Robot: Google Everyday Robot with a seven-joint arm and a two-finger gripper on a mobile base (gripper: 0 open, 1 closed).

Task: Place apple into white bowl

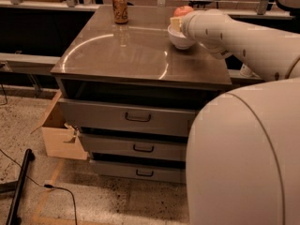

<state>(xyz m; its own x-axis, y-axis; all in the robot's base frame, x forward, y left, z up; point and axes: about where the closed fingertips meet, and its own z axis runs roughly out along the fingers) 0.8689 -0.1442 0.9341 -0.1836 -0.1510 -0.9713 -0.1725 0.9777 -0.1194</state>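
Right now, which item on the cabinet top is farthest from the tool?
The drink can, standing alone at the far left corner. The tool is at the white bowl's rim, with the apple close by.
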